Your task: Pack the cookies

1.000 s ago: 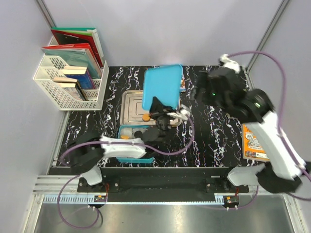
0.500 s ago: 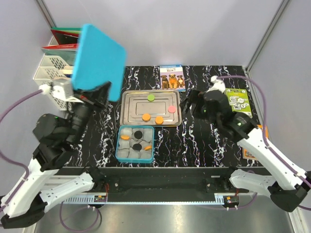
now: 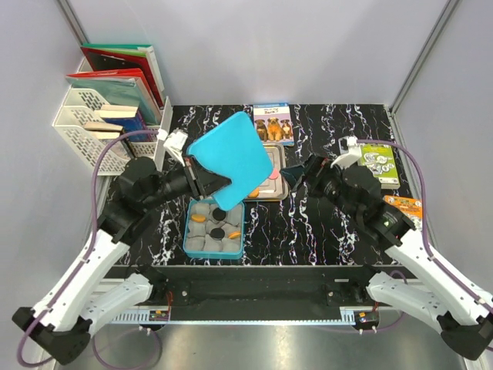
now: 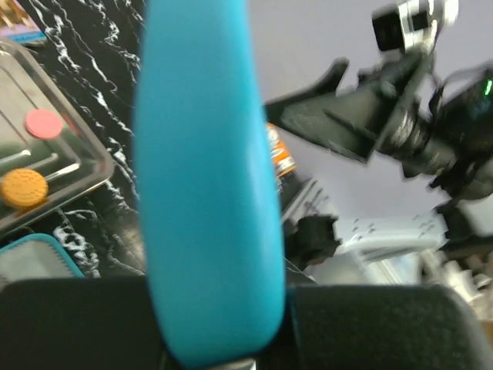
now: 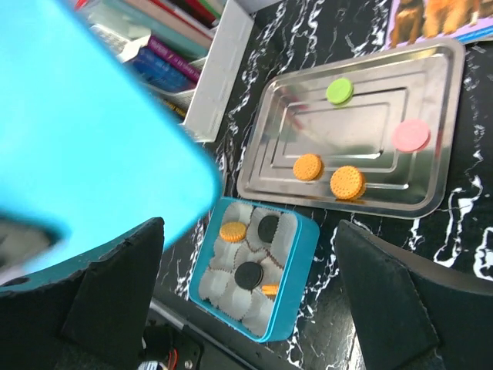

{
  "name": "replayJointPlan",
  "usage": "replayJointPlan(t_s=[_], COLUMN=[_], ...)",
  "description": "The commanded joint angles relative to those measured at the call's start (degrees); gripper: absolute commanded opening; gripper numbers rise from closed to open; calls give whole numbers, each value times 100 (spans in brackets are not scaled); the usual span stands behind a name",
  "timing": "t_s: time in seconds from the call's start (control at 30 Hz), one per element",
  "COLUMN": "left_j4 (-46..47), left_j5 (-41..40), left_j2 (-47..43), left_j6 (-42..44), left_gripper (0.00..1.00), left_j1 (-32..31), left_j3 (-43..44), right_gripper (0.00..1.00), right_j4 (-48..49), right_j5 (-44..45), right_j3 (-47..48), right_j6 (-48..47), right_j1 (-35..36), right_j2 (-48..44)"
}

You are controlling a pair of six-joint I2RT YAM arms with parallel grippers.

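Black marbled tabletop (image 3: 323,223). L hand (image 3: 203,176) clamped on teal lid (image 3: 229,158), which is held tilted over the tray (image 5: 362,123). R hand (image 3: 302,171) spread wide, holding nothing. Dog-photo booklet (image 3: 273,122) beyond both hands, title partly readable. Flat round cookies (image 5: 347,182): green, pink & 2 orange on tray in front of R hand. Orange & black ones in teal tin (image 5: 302,266) w/ paper cups (image 5: 219,281), near side of L hand.

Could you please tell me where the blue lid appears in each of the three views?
Top external: blue lid, tilted near centre, covering most of the metal tray.
Left wrist: lid, edge-on band at centre; tray at left.
Right wrist: lid fills upper left; tray upper right.
Shared landmark: the metal tray.
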Motion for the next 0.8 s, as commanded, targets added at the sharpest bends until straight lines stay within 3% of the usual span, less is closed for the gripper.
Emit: replayJointPlan(t_s=[0.0,0.07,0.17,0.2,0.23,0.3,0.37,0.47,0.5,0.63,0.67,0.77], left_j4=[2450,2789,4639,5976,6607,8229,8695,7638,6519,4421,3511,3098], left_j5=[2039,2260,3059,3549,3693,3921,4115,4239,4248,4178,4064,4002], left_j2=[-53,43,349,517,666,1036,1194,897,809,396,352,325], left_j6=[-2022,-2462,-3664,-4085,-4960,-5730,-6234,-5394,-5008,-3164,-2827,-2323], left_gripper=[0,0,0,0,0,0,0,0,0,0,0,0], left_j1=[965,1099,1328,1354,1372,1442,1469,1407,1398,1275,1275,1258], left_j3=[-953,-1105,-1701,-1808,-1905,-2160,-2179,-2161,-2117,-1950,-1802,-1712], right_gripper=[100,98,93,91,90,90,91,90,90,90,90,90], right_j4=[866,1103,1595,1883,2025,2228,2220,2202,2194,2071,1966,1281], right_j5=[-448,-650,-879,-1062,-1169,-1363,-1537,-2002,-2092,-2435,-2488,-2383], right_j3=[-588,-922,-1318,-1476,-1556,-1644,-1627,-1495,-1408,-1056,-934,-371], right_j6=[84,154,250,320,399,479,479,549,575,418,339,-74], right_j1=[7,7,-1,-10,-71,-159,-361,-755,-844,-1074,-1117,-1135], right_j2=[-413,-554,-783,-819,-871,-959,-986,-898,-889,-775,-697,-591])
